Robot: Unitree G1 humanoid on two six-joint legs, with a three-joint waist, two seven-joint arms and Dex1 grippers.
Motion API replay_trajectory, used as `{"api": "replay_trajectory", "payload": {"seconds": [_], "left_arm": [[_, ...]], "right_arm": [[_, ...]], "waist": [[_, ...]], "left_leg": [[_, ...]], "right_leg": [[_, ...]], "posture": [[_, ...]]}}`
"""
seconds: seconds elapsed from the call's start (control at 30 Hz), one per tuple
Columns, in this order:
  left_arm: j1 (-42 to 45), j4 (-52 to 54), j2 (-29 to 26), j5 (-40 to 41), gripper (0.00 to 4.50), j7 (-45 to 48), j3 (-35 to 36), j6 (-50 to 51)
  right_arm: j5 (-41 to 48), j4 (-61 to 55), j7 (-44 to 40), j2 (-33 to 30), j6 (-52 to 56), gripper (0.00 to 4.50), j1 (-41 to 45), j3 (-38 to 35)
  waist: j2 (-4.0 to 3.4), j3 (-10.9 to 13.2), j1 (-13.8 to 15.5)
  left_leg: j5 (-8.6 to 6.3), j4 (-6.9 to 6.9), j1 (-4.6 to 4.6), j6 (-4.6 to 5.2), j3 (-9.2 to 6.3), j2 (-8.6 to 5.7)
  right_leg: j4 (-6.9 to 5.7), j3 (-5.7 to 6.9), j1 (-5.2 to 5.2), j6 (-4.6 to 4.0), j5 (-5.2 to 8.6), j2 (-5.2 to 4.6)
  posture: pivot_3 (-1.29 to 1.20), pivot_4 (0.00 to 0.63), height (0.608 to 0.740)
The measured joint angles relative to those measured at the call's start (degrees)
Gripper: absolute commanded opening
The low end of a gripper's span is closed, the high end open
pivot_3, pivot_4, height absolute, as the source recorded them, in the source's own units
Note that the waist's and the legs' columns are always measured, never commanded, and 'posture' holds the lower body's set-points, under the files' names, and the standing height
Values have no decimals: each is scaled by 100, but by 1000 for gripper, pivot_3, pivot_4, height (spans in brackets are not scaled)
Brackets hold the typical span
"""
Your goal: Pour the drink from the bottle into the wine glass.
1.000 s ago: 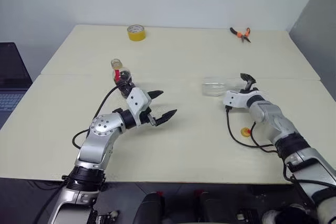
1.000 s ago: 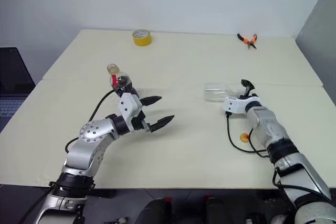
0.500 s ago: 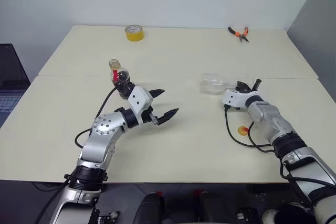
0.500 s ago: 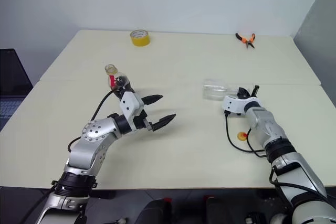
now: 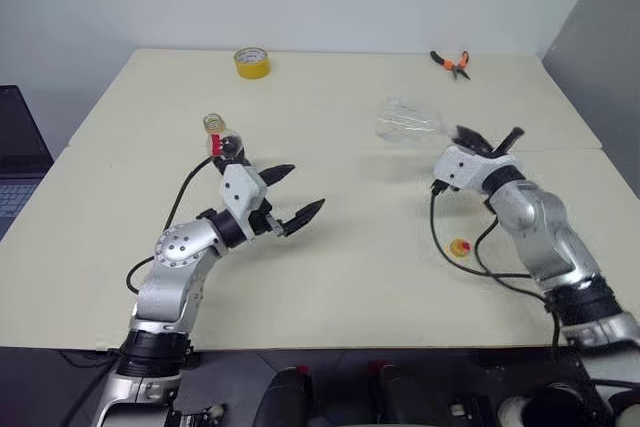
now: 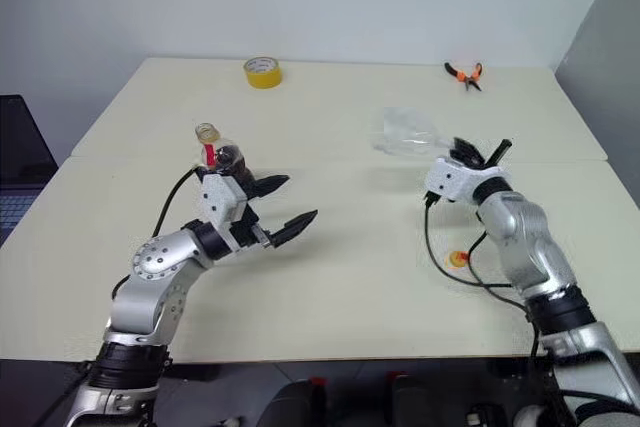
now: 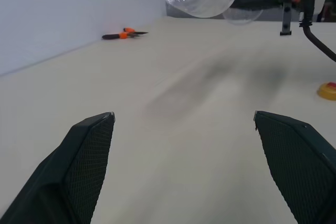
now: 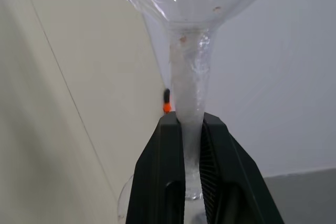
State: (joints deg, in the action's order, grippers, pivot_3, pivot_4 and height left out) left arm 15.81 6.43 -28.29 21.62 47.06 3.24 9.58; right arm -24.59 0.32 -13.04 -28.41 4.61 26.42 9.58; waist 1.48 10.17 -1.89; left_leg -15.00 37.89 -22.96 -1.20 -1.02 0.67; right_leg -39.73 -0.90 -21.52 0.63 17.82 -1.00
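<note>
While the wide cream table [image 5: 400, 277] spreads under both arms, the right gripper [image 8: 189, 129] is clamped on the stem of the wine glass [image 5: 405, 121], holding it off the surface on the right side. That glass lies tilted nearly sideways, its empty bowl pointing left and slightly away from the hand, its foot tucked back behind the black fingers [image 8: 168, 182]. On the left side, the left gripper [image 5: 287, 197] hovers with its jaws spread wide and nothing between them, pointing toward the right. Just behind it, on its far-left side, the bottle [image 5: 222, 142] stands upright on the table, close to the wrist but not gripped; its mouth looks uncapped, and the drink [image 6: 229, 156] fills only its lower body. A red label strip runs down its upper body, but no writing can be read. At the far edge lie a yellow tape roll [image 5: 253, 62] and orange-handled pliers [image 5: 451, 62]. Near the right forearm sits a small yellow cap [image 5: 460, 247].
</note>
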Motion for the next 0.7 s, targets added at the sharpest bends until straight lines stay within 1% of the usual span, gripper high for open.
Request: {"api": "replay_trajectory", "payload": {"seconds": [0.07,0.2,0.27,0.33,0.4,0.5,0.7], "left_arm": [[-50,194,-121,290,4500,106,143,235],[-176,541,-436,756,4500,247,316,771],[-318,718,-755,1021,4500,382,458,1129],[-435,879,-1091,1258,4500,574,601,1411],[-506,971,-1378,1407,4500,778,721,1558],[-532,971,-1485,1466,4500,864,864,1636],[-369,972,-1676,1573,4500,993,911,1715]], "right_arm": [[811,-204,-179,768,16,114,-293,-98],[1791,-293,-472,1510,-22,114,-621,-85],[2266,-267,-545,2006,-72,114,-716,-152],[2611,15,-622,2426,-288,114,-705,-141],[2791,496,-807,2610,-584,114,-619,-87],[2869,979,-1022,2675,-951,114,-504,-55],[2865,2040,-1339,2735,-1809,114,-169,-15]], "waist": [[0,0,2],[-3,3,32],[-1,3,25],[-2,4,13],[-7,6,7],[-7,7,31],[-7,7,8]], "left_leg": [[0,0,0,0,-4,-2],[-1,6,0,2,-5,-10],[-1,4,1,2,-10,-6],[-1,0,5,2,-11,-6],[-1,-1,8,2,-10,-9],[-1,2,5,2,-11,-9],[-1,-1,7,1,-9,-8]], "right_leg": [[-4,4,1,-1,0,-1],[5,4,8,0,0,-8],[4,8,7,-1,1,-5],[-1,8,5,-3,2,-3],[-2,7,6,-4,2,-4],[2,9,6,-4,2,-4],[0,7,4,-4,3,-3]], "posture": [[0,150,740],[0,150,740],[0,150,740],[0,150,740],[0,150,740],[0,150,740],[0,150,740]]}}
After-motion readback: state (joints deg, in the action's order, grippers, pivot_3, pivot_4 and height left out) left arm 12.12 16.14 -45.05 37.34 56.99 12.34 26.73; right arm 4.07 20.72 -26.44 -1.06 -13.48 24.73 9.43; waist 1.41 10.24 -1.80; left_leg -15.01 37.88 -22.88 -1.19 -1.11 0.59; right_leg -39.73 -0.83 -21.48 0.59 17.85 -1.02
